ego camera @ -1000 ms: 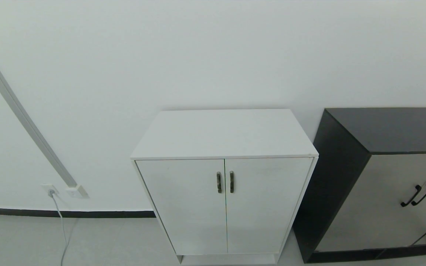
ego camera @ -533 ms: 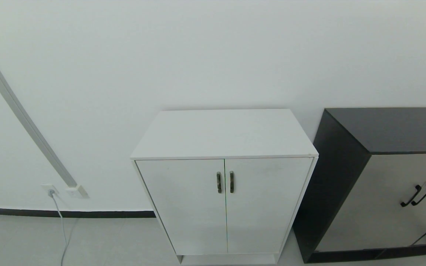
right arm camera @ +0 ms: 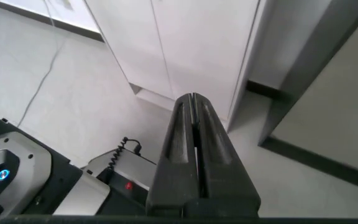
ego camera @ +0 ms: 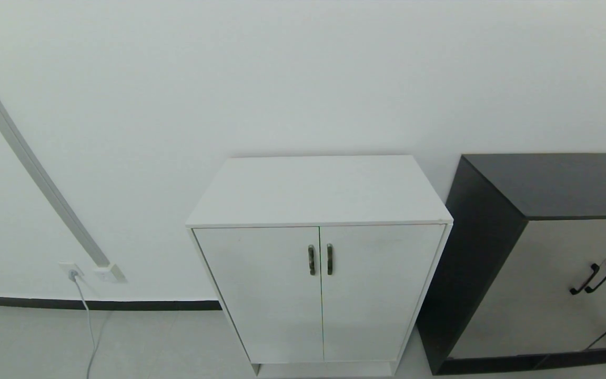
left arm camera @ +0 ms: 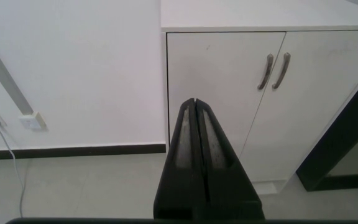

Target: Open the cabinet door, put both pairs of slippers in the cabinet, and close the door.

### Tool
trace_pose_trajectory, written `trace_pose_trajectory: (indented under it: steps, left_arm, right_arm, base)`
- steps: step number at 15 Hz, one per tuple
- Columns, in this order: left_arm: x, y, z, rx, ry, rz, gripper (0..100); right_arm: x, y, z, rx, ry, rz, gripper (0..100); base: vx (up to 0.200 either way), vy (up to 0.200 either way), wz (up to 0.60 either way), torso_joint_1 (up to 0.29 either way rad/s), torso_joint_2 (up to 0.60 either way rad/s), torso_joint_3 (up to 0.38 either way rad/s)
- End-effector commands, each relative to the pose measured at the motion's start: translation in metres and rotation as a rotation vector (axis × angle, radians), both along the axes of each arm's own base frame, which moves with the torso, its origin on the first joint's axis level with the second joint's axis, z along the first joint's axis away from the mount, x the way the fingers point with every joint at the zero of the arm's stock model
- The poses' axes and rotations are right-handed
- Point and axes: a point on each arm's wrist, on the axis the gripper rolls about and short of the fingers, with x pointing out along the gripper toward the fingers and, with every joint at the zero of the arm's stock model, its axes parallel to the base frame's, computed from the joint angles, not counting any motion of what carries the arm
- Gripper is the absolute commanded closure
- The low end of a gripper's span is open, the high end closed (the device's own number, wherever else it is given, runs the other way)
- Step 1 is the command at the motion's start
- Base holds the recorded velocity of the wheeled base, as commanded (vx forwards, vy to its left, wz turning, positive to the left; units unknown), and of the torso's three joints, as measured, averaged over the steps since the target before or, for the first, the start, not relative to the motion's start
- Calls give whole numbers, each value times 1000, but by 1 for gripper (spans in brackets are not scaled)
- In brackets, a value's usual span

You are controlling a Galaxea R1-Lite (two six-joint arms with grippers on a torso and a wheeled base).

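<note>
White rectangular two-door cabinet [ego camera: 276, 295], both doors closed, two dark vertical bar handles [ego camera: 311, 260] side by side at centre seam. Left gripper [left arm camera: 195, 102] and right gripper [right arm camera: 193, 96] clenched, empty.

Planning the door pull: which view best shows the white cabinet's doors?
Head view: both shut white cabinet doors appear whole, dark handles included. Left wrist view: the left pincer hides part. Right wrist view: their lower ends.

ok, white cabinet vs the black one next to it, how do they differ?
The white cabinet is white all over; the black cabinet has a black shell with grey doors. The white cabinet's handles are dull metal, the black cabinet's handles black. Both have two doors with paired handles at the seam.
</note>
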Motion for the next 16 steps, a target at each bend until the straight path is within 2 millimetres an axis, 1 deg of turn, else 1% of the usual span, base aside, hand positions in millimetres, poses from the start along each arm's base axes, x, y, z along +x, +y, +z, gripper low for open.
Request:
trace_pose_trajectory:
  steps: [1, 3, 5, 6, 7, 8, 9, 12, 16]
  left_arm:
    - [0, 0, 0, 1, 1, 0, 100]
    - [0, 0, 0, 1, 1, -1, 100]
    - [0, 0, 0, 2, 1, -1, 100]
    - [0, 0, 0, 2, 1, -3, 100]
    - [0, 0, 0, 1, 0, -3, 100]
    - [0, 0, 0, -1, 0, -1, 100]
    - [0, 0, 0, 1, 1, -3, 100]
    - [0, 0, 0, 1, 1, -3, 100]
    - [0, 0, 0, 1, 1, -3, 100]
  right_arm:
    - [-1, 0, 0, 9, -14, 11, 100]
    - [-4, -2, 0, 39, -36, 16, 100]
    - [-5, -2, 0, 22, -46, 24, 100]
    - [-6, -2, -5, -51, -27, 66, 100]
    - [-5, -2, -4, -35, -19, 86, 100]
    - [-5, -2, -4, -31, -26, 70, 100]
    - [-8, -4, -4, -31, -68, -28, 100]
    - [-13, -5, -4, -21, -136, -244, 100]
    - [-21, -4, -5, -11, -227, -428, 100]
  base:
    - [0, 0, 0, 0, 0, 0]
    - [0, 0, 0, 0, 0, 0]
    - [0, 0, 0, 0, 0, 0]
    - [0, 0, 0, 0, 0, 0]
    - [0, 0, 0, 0, 0, 0]
    - [0, 0, 0, 0, 0, 0]
    - [0, 0, 0, 0, 0, 0]
    - [0, 0, 0, 0, 0, 0]
    - [0, 0, 0, 0, 0, 0]
